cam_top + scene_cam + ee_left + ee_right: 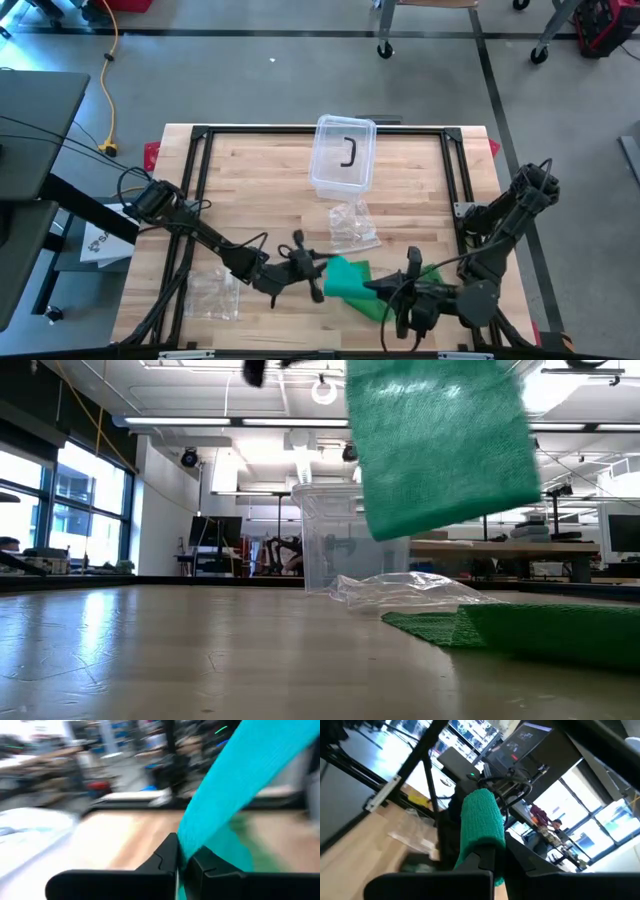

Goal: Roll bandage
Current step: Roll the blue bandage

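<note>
Stretching across the near middle of the tabletop (250,160), the green bandage (350,278) runs side to side in the high view, its long axis lying between the two arms. The left tool (318,283) has its fingers (167,855) pinched tight on one end of the strip, and from that grip the cloth climbs away at a slant as a flat band. The right tool (385,287) is clamped on the other end, where the bandage is wound into a thick roll (481,820) standing up out of the closed fingers (487,855), the roll's axis pointing straight out along that tool.

From table height a broad panel of the cloth hangs in the air with its lower edge tilted (well above the wood), while a separate, darker green cloth lies flat on the tabletop at the right.

Behind the bandage, toward the far edge, stands a clear plastic container (343,152), with a crumpled clear wrapper (353,225) between it and the bandage. A second clear bag (212,292) lies near the left arm.
</note>
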Action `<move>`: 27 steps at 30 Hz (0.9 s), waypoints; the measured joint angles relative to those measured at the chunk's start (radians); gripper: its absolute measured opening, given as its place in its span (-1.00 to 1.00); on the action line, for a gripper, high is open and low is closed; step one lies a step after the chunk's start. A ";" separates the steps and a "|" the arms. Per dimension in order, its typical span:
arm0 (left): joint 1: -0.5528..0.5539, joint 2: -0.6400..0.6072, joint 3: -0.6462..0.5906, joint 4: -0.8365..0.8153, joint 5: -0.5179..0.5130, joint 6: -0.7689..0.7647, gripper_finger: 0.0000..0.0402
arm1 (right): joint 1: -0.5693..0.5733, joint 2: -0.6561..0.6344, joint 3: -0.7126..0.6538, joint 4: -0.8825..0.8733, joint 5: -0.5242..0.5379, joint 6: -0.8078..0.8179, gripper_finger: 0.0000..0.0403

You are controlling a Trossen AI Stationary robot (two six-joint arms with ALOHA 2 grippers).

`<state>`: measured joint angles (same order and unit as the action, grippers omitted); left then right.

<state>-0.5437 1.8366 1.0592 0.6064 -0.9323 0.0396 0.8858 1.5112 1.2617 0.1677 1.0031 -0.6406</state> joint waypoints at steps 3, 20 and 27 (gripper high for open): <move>-0.010 -0.004 0.000 -0.008 -0.178 0.052 -0.99 | 0.016 0.000 0.000 -0.002 -0.011 0.050 -0.98; -0.014 0.008 0.001 -0.038 0.041 -0.108 -1.00 | -0.016 0.002 -0.001 -0.102 -0.104 0.221 -0.98; 0.001 0.052 0.000 -0.058 -0.066 -0.184 -1.00 | -0.022 0.002 -0.001 -0.116 -0.177 0.250 -0.98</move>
<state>-0.5428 1.8885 1.0595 0.5489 -0.9981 -0.1447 0.8642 1.5127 1.2610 0.0519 0.8257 -0.3903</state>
